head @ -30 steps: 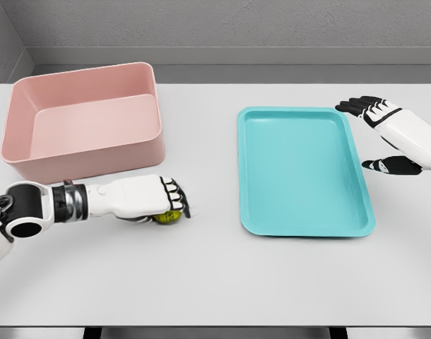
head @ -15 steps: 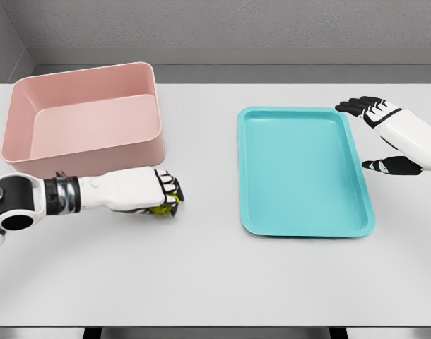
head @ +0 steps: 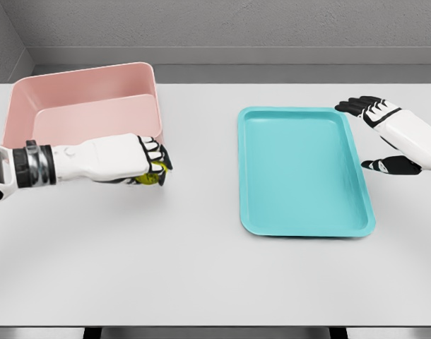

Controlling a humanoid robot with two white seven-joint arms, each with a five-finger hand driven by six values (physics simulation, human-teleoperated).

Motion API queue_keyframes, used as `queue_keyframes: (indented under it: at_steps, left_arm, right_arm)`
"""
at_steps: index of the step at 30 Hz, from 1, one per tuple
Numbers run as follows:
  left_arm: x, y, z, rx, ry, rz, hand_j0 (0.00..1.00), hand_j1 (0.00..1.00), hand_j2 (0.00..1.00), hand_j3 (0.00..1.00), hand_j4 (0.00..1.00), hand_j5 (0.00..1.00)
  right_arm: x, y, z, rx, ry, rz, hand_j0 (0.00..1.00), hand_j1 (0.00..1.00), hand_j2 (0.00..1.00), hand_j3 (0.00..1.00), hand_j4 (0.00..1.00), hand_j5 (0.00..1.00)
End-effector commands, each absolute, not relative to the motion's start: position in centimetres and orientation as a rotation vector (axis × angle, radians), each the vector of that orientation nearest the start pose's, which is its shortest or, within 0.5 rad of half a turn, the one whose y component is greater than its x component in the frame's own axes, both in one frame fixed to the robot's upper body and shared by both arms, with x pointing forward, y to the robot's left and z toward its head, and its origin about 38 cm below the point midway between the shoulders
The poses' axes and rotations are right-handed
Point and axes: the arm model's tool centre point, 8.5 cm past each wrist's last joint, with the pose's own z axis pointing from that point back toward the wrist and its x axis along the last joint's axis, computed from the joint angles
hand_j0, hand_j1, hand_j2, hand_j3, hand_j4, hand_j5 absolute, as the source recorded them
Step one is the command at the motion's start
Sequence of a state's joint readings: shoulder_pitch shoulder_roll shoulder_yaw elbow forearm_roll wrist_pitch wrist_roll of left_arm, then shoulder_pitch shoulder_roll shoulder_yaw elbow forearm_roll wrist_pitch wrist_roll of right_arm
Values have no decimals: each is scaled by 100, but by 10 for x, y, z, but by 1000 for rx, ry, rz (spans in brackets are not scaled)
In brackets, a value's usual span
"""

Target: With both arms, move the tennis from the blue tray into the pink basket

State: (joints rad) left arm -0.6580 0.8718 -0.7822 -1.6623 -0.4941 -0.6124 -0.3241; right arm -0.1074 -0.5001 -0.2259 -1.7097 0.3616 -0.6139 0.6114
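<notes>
A: Where is the tennis ball (head: 148,177)?

B: Under the left hand (head: 134,159), tucked beneath the curled fingers (head: 153,151). Only a yellow-green sliver shows below the knuckles; the palm and fingers hide the rest.

A: So the hand is holding it?

B: Yes, the fingers are wrapped down over it. The hand sits in front of the pink basket (head: 88,78), overlapping the basket's near wall in the head view. Whether the ball is above the rim or still outside it, I cannot tell.

A: And the right hand (head: 382,134)?

B: Just beside the blue tray (head: 304,173), at the tray's far right corner. Its fingers are spread and relaxed, holding nothing. The arm is cut off by the right edge.

A: Anything else cut off?

B: The left forearm leaves the picture at the left, beside the basket. Both containers rest on the white table (head: 201,275).
</notes>
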Motion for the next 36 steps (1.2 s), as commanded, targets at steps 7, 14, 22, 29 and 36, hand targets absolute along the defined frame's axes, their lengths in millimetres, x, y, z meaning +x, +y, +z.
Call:
queue_keyframes:
  at_steps: [7,14,22,29,36]
  left_arm:
    - [410,255,235,-537,2023,2789,47,47,47,47,47,47]
    - [432,271,247,-637,2044,2806,47,47,47,47,47,47]
    - [468,295,249,-773,2105,2859,47,47,47,47,47,47]
    - [493,326,243,-898,2157,2939,58,58,58,58,58,58]
    - [499,339,247,-955,2213,2926,100,100,100,100,100,100]
  right_arm:
    - [357,-357,225,-556,-1782,1482,100,100,100,100,100,100]
    - [357,-358,225,-556,-1780,1480,100,100,100,100,100,100]
    - [357,-358,225,-557,-1781,1480,100,100,100,100,100,100]
    - [357,-358,225,-557,-1781,1480,100,100,100,100,100,100]
    - [357,-358,225,-556,-1780,1480,100,100,100,100,100,100]
